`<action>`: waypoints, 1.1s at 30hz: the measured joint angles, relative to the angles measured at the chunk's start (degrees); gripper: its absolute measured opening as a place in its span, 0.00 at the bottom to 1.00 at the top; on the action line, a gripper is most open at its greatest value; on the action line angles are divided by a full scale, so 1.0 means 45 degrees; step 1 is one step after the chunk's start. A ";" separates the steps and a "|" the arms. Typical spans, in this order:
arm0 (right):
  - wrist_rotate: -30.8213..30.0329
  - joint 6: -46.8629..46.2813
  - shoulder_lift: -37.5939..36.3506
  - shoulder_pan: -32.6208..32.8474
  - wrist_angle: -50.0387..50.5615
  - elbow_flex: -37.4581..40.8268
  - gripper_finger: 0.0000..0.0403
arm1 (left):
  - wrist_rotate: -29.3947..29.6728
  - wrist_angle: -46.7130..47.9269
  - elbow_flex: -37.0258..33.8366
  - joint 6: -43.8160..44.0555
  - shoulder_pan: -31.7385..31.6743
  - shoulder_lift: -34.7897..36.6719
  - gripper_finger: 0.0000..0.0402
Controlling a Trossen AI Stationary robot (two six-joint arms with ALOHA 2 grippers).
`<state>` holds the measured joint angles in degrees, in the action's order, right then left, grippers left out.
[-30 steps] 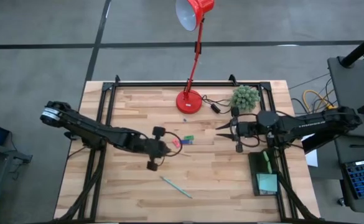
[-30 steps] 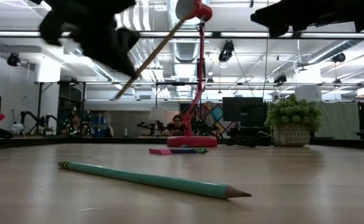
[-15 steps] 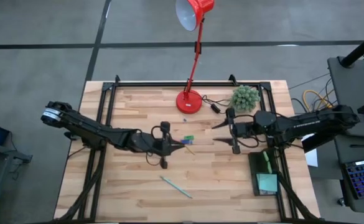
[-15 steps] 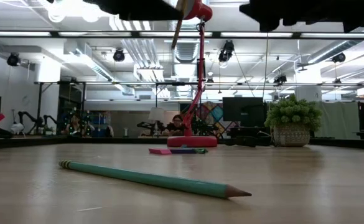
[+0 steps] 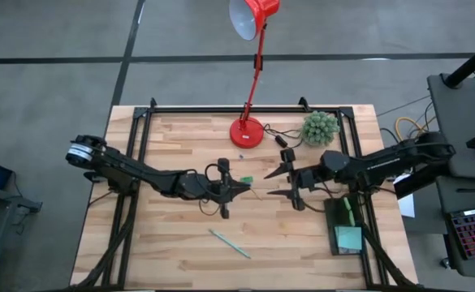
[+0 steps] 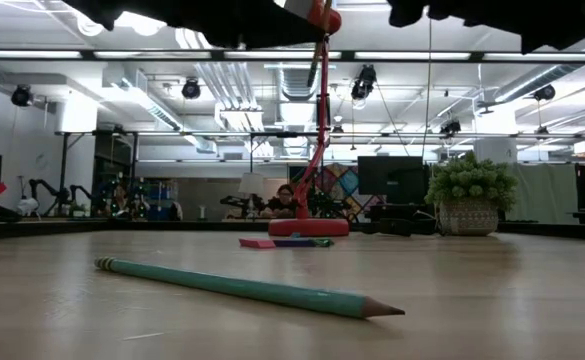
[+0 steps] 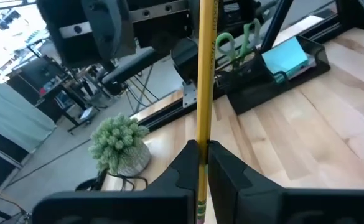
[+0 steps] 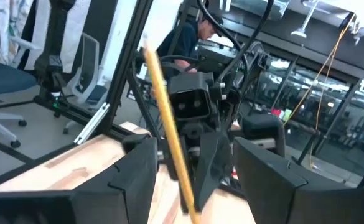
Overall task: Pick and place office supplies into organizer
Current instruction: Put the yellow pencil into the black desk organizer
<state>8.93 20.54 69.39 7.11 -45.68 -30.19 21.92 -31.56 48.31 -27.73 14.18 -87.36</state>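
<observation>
A thin yellow pencil (image 7: 205, 74) hangs over the table's middle, with my left gripper (image 7: 200, 149) shut on it. It stands up steeply in front of my right gripper (image 8: 194, 149), which faces it from the table's right. The right gripper's fingers stand part open, still short of the pencil; I see no touch. A teal pencil (image 5: 229, 242) lies flat near the front edge. Small pink and green pieces (image 5: 243, 180) lie mid-table. The dark organizer (image 5: 347, 227) at the right front holds green-handled scissors (image 7: 241, 40) and a light-teal sticky pad (image 7: 285, 56). My left gripper pinches the yellow pencil between its two fingertips (image 7: 185, 158), close to the pencil's near end (image 7: 200, 186). The fingers come level from the table's left and lie across the pencil. Most of its length juts up above them, lifted clear of the table.
A red desk lamp (image 5: 248, 130) and a green potted plant (image 5: 320, 126) stand at the back, with a cable between them. Black frame rails (image 5: 245, 109) run along the far edge and both sides. Bare wood lies at the front left.
My left gripper has gone toward the table's right edge and tipped up from slanting down to about level. The yellow pencil went with it and now stands steeply upright. My right gripper has moved toward the table's left, nearer the pencil.
</observation>
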 joint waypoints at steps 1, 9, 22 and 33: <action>0.0000 -0.0032 0.0206 0.0000 0.0016 -0.0158 0.50 | -0.0001 -0.0229 0.0007 -0.0019 -0.0035 -0.0159 0.00; 0.0005 -0.0056 0.1474 0.0012 0.0211 -0.1206 0.50 | -0.0021 -0.0238 0.0035 0.0047 -0.0138 -0.0376 0.00; 0.0010 -0.0814 0.1855 0.0034 0.0832 -0.1822 0.50 | -0.0036 -0.0548 0.0092 0.0064 -0.0185 -0.0376 0.00; 0.0010 -0.1230 0.1914 0.0034 0.0866 -0.1915 0.40 | -0.0051 -0.0553 0.0092 0.0068 -0.0240 -0.0376 0.00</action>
<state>8.97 15.00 78.00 7.27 -41.78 -38.81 21.69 -34.05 48.73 -27.42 13.10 -89.06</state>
